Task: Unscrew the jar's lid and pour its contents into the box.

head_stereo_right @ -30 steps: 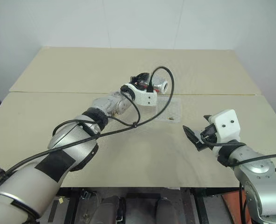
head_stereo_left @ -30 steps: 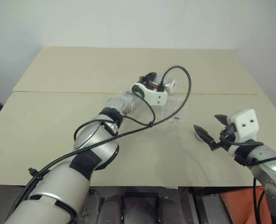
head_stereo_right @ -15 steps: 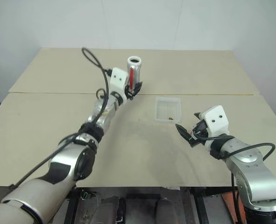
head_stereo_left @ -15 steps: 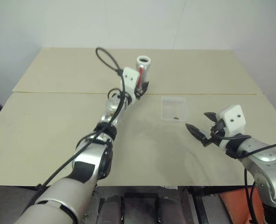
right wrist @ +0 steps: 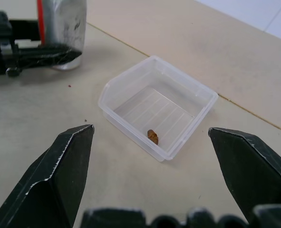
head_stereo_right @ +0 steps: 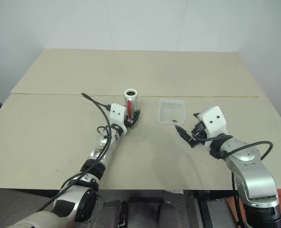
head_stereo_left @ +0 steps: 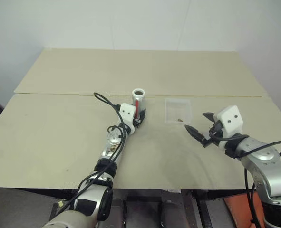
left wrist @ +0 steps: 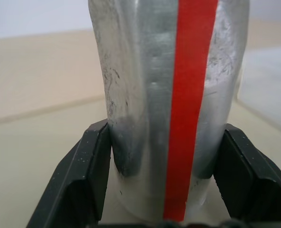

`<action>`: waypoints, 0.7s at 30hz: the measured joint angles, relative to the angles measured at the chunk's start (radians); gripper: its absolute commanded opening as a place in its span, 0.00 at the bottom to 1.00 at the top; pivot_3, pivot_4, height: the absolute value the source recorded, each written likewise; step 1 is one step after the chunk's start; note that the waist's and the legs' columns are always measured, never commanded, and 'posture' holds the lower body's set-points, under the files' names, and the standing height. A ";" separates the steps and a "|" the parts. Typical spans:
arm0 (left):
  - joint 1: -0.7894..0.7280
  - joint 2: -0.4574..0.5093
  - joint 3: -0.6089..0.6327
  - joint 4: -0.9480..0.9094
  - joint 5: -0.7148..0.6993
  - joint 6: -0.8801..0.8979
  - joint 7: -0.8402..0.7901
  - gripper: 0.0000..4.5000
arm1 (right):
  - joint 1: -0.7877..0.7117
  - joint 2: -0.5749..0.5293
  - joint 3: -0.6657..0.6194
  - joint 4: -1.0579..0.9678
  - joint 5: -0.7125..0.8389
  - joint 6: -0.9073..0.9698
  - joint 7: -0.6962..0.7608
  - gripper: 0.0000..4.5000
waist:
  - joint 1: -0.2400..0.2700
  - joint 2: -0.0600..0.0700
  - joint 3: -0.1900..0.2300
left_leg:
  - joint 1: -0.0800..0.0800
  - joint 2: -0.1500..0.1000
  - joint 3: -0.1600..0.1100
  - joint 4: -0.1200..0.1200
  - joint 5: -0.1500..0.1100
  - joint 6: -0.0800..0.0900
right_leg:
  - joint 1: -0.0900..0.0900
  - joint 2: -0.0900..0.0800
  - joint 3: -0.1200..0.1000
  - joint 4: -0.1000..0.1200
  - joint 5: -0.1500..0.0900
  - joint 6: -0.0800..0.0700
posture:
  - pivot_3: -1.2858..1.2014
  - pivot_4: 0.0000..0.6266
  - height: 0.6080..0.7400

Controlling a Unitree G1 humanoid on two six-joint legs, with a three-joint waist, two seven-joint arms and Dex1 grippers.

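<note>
Left gripper is clamped on the jar, its two black fingers pressing the lower part of the silvery-white body from either side, with the red stripe facing back along the arm. That jar stands upright with its mouth uncovered, its base at or just above the table; whether it touches the surface cannot be told.

Taking the box as the landmark: the jar sits just beside it, on the robot's left side of it, with a gap of bare table between the two. The box rests flat on the table, and one small brown bit, the contents, lies on its floor near the wall closest to the robot.

Right gripper hovers near the box on the robot's side of it and a little to the right, aimed toward it. Its fingers are spread wide apart with nothing between them, and in the right wrist view the box shows in the space between the two tips, clear of both.
</note>
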 measured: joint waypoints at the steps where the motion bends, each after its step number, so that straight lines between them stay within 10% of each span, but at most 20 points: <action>1: 0.000 0.000 0.000 -0.001 -0.003 0.004 -0.003 0.61 | 0.000 0.000 0.000 0.000 -0.003 0.000 0.000 1.00 | 0.000 0.000 0.000 | 0.000 0.000 0.000 0.000 0.000 0.000 | 0.000 0.000 0.000 0.000 0.000 0.000 | 0.52 0.24 1.00; 9: 0.004 0.004 0.004 -0.010 -0.056 0.042 -0.038 0.99 | 0.002 0.000 0.000 0.000 -0.015 -0.001 0.001 1.00 | 0.000 0.000 0.000 | 0.000 0.000 0.000 0.000 0.000 0.000 | 0.001 0.000 0.000 0.000 0.000 0.000 | 0.52 0.24 1.00; 21: 0.065 0.024 -0.021 -0.130 -0.059 0.116 -0.036 0.99 | -0.012 0.002 0.010 0.028 -0.033 -0.022 0.008 1.00 | -0.002 0.000 0.000 | 0.000 0.000 -0.001 0.000 0.000 0.000 | 0.000 0.000 0.000 0.000 0.000 0.000 | 0.52 0.24 1.00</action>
